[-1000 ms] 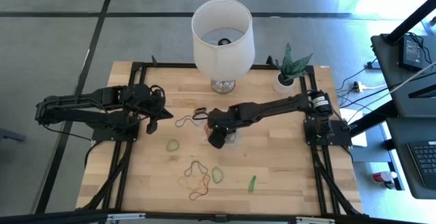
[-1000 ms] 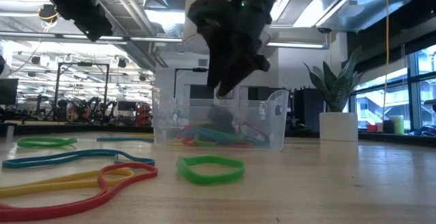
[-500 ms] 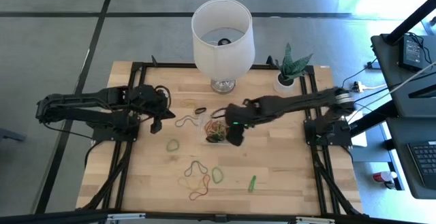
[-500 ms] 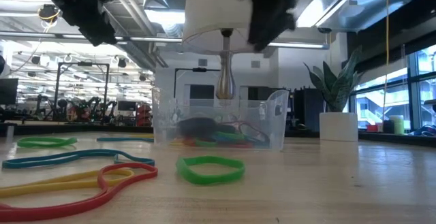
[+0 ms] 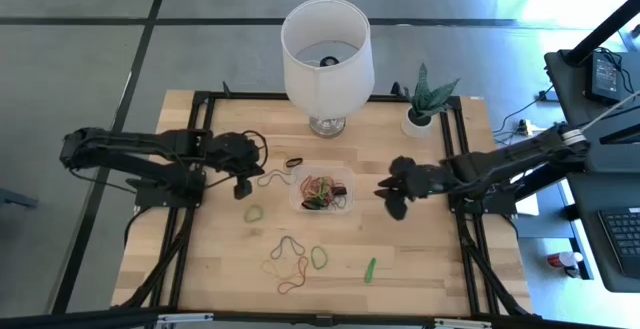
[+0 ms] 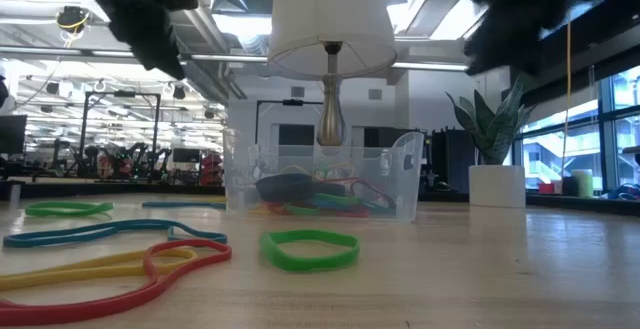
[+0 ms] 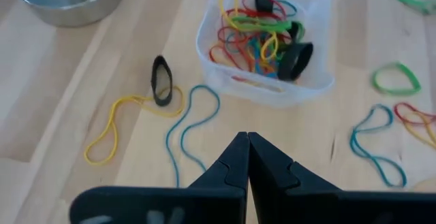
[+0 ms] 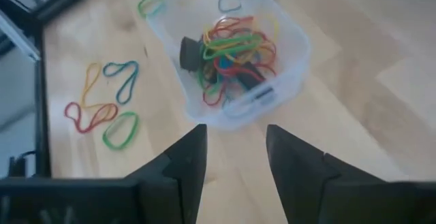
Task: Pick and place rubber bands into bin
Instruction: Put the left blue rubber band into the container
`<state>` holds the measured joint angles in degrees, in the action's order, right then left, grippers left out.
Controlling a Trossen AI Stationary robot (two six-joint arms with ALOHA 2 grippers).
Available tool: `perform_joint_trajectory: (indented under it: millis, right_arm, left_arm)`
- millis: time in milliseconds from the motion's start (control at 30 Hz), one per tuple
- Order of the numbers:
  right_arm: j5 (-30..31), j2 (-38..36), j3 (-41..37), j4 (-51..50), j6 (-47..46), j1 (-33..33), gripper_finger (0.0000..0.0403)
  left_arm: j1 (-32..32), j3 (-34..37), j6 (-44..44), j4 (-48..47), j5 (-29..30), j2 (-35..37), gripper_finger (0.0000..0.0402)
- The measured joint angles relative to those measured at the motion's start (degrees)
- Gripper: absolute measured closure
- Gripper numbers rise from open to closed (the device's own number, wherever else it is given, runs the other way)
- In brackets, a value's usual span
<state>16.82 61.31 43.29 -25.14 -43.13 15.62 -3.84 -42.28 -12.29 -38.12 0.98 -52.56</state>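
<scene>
The clear bin [image 5: 297, 193] sits mid-table, filled with tangled rubber bands [image 8: 231, 50] in red, green, yellow and black. Loose bands lie flat on the wood: a black one [image 7: 161, 88], a yellow one [image 7: 112, 127] and a blue one [image 7: 194, 123] left of the bin, and a green one [image 5: 253, 212] nearer. A red, yellow and blue cluster [image 5: 288, 259] and green loops [image 6: 308, 249] lie toward the near edge. My left gripper [image 7: 246, 142] hovers shut just left of the bin, above the blue band. My right gripper [image 8: 235, 149] hangs open to the right of the bin.
A white-shaded lamp [image 5: 327, 44] on a metal base stands at the far edge behind the bin. A white pot with a spiky plant [image 5: 422, 109] stands at the far right. Another green band [image 5: 370, 268] lies near the front right. Bare wood shows right of the bin.
My right gripper has pulled up out of the bin and swung away toward the table's right edge. My left gripper has shifted right, closer to the bands beside the bin.
</scene>
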Motion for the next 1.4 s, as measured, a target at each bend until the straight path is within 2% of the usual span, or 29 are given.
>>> perform_joint_trajectory:
  millis: [133,300,467,633,767,967,1400]
  right_arm:
    - [0.1,-7.0,-9.5,6.2,-4.6,0.1,0.0247]
    - [0.1,-12.7,-16.9,10.9,-3.1,0.0,0.0247]
    - [0.1,-15.4,-19.7,11.2,1.4,-0.1,0.0247]
    - [0.1,-16.3,-20.3,10.5,6.4,-0.1,0.0247]
    - [0.1,-16.5,-20.3,10.5,10.5,-0.1,0.0247]
    - [-0.4,-16.5,-20.3,10.1,11.4,-1.5,0.0247]
    - [-0.8,-16.5,-20.3,10.6,11.8,-2.3,0.0247]
  left_arm:
    - [2.6,-2.1,-3.6,0.2,5.6,-3.1,0.0399]
    - [3.5,-2.7,-6.4,0.6,9.2,-6.8,0.0397]
    - [6.4,-2.7,-12.2,1.6,8.9,-10.5,0.0389]
    - [11.3,-2.7,-17.0,1.4,13.5,-15.0,0.0390]
    - [11.4,-2.8,-19.4,0.8,15.8,-18.4,0.0381]
    - [7.7,-2.3,-21.1,0.0,15.6,-24.1,0.0343]
    - [-0.4,-2.2,-20.1,-0.3,10.4,-38.1,0.0219]
